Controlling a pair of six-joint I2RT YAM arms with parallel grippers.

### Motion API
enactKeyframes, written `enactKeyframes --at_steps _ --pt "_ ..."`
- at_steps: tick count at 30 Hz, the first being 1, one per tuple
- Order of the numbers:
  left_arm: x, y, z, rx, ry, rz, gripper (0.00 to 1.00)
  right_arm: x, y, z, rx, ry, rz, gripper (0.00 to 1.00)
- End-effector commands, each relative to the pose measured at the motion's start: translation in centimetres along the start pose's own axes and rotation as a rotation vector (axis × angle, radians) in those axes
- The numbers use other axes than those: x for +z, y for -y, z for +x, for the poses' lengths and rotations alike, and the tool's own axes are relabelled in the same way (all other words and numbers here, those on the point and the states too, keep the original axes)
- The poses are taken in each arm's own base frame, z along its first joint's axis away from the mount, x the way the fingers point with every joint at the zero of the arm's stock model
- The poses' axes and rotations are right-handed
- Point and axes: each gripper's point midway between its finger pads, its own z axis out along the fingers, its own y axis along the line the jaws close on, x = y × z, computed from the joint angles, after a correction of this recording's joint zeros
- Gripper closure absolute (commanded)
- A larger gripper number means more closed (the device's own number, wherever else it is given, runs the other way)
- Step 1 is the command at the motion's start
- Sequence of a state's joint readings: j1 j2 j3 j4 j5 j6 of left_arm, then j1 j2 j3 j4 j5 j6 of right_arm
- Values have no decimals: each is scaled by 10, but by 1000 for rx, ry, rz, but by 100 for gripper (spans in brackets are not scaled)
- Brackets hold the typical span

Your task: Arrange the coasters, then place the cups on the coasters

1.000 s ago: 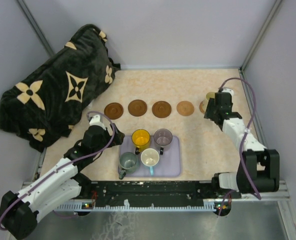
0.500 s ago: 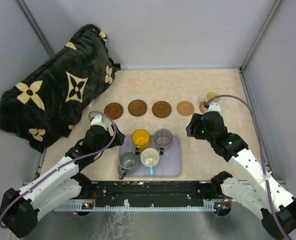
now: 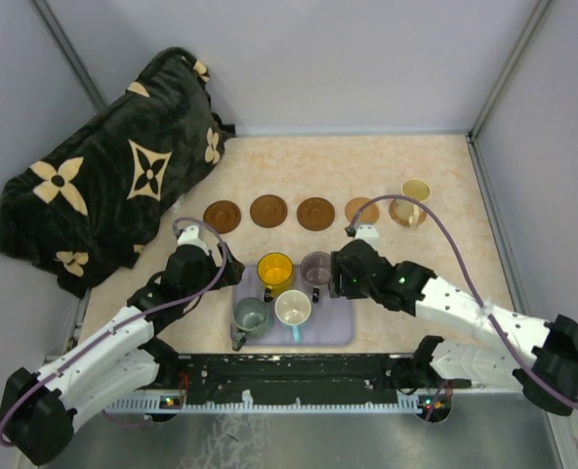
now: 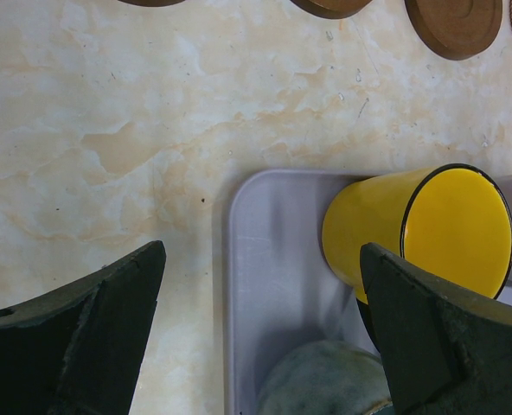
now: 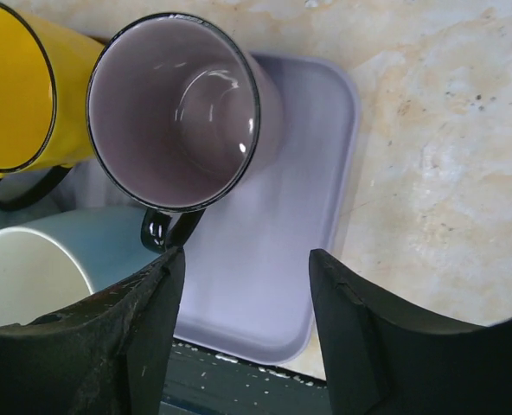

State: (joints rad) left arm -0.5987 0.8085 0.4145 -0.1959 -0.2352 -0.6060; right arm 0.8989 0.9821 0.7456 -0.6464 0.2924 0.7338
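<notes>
Five coasters lie in a row, from a dark one (image 3: 222,216) to a tan one (image 3: 361,211); the rightmost (image 3: 404,214) carries the beige cup (image 3: 415,190). On the lavender tray (image 3: 340,327) stand the yellow cup (image 3: 274,268), purple cup (image 3: 318,265), grey-green cup (image 3: 251,316) and cream cup (image 3: 293,308). My left gripper (image 4: 260,346) hangs wide open over the tray's left edge (image 4: 239,259), beside the yellow cup (image 4: 412,225) and grey-green cup (image 4: 325,380). My right gripper (image 5: 247,328) is open and empty over the tray's right part (image 5: 282,259), next to the purple cup (image 5: 174,108).
A black blanket with tan flower shapes (image 3: 103,186) is heaped at the back left. Grey walls close in the beige tabletop (image 3: 445,274) on three sides. The black base rail (image 3: 299,376) runs along the near edge.
My right arm has swung left from the beige cup on the rightmost coaster to the tray beside the purple cup. The beige cup stays on its coaster. The left arm barely moved.
</notes>
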Motion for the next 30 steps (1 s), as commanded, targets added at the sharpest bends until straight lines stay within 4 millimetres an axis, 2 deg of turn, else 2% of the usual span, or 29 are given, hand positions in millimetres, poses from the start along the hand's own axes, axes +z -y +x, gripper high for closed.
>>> enactKeyframes --at_steps 1,7,15,25,30 --pt "-3 3 -1 -2 1 16 0 3 -30 -19 36 67 -45 39" --pt "-2 2 2 -5 -1 17 0 12 -53 -11 13 51 -78 36" --pt "-2 1 5 -6 -4 22 0 24 -61 -6 -7 48 -44 36" --pt "-2 0 6 -7 -4 19 0 40 -51 10 -60 1 53 37" --pt "-2 0 6 -7 -5 22 0 36 -36 13 -58 1 123 39"
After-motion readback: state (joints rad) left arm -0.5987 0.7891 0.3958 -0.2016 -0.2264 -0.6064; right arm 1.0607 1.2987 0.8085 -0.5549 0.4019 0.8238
